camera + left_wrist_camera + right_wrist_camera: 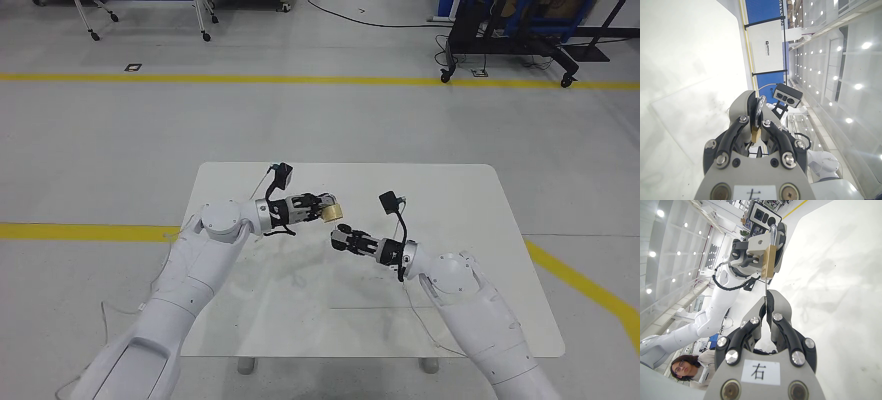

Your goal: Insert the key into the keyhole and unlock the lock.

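Note:
A brass padlock with a silver shackle is held above the white table by my left gripper, shut on it. In the left wrist view the brass body sits between the fingers, with the shackle toward the tips. Just below the lock, my right gripper is shut on the key. The key's thin blade rises from the right gripper to the padlock's bottom face. How far it is in, I cannot tell.
Both arms meet over the middle of the table. The tabletop around them is bare white with faint smudges. Yellow floor lines run beyond the table's far edge.

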You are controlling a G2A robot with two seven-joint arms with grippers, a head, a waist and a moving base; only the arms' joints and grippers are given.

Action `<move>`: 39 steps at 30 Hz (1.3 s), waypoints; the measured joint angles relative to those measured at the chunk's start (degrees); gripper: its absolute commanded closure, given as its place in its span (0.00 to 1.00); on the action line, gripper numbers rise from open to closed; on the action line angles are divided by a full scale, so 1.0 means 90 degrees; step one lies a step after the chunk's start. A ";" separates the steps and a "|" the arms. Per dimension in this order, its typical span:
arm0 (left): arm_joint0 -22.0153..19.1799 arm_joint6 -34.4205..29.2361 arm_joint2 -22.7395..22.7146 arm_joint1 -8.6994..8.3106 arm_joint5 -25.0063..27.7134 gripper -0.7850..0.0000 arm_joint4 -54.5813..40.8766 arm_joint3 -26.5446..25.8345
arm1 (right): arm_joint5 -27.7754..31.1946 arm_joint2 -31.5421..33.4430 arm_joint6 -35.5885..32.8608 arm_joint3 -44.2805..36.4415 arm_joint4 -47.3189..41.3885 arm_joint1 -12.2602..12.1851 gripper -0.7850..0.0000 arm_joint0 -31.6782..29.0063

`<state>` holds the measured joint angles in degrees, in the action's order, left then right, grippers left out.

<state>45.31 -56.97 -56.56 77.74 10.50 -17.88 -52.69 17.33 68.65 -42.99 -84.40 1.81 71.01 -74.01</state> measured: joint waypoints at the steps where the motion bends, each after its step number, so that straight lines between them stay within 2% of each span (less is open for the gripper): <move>1: 0.0002 -0.0005 0.0003 -0.0001 0.0005 1.00 0.0009 -0.0006 | 0.0005 -0.0003 -0.0004 0.0002 -0.0002 -0.0003 1.00 0.0002; 20: -0.0020 -0.0232 0.0136 -0.0001 0.0079 1.00 0.0219 -0.0065 | 0.0071 -0.0055 0.0303 -0.0068 0.0030 -0.0051 1.00 -0.0063; 21: -0.0020 -0.0226 0.0135 0.0001 0.0070 1.00 0.0198 -0.0058 | 0.0070 -0.0062 0.0330 -0.0077 0.0039 -0.0052 0.92 -0.0066; 22: -0.0016 -0.0214 0.0126 0.0003 0.0058 1.00 0.0163 -0.0045 | 0.0074 -0.0067 0.0345 -0.0082 0.0039 -0.0053 0.61 -0.0068; 23: -0.0011 -0.0199 0.0112 0.0006 0.0037 1.00 0.0114 -0.0029 | 0.0084 -0.0071 0.0359 -0.0084 0.0032 -0.0054 0.00 -0.0069; 32: -0.0009 -0.0119 -0.0001 0.0020 -0.0044 1.00 -0.0266 0.0098 | 0.0145 -0.0081 0.0420 -0.0079 -0.0082 -0.0071 0.00 -0.0075; 33: -0.0009 -0.0079 -0.0015 0.0021 -0.0050 1.00 -0.0288 0.0113 | 0.0165 -0.0076 0.0435 -0.0082 -0.0105 -0.0073 0.16 -0.0081; 35: -0.0004 -0.0016 -0.0032 0.0024 -0.0057 1.00 -0.0324 0.0127 | 0.0200 -0.0064 0.0471 -0.0091 -0.0148 -0.0077 0.29 -0.0099; 36: 0.0000 0.0021 -0.0040 0.0026 -0.0056 1.00 -0.0344 0.0132 | 0.0218 -0.0049 0.0521 -0.0097 -0.0174 -0.0079 0.51 -0.0115; 39: 0.0000 0.0076 -0.0049 0.0030 -0.0054 1.00 -0.0354 0.0143 | 0.0225 -0.0030 0.0675 -0.0125 -0.0192 -0.0081 0.73 -0.0157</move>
<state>45.31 -56.29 -57.00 78.00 10.02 -21.07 -51.40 19.36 68.38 -36.91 -85.52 0.08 70.28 -75.42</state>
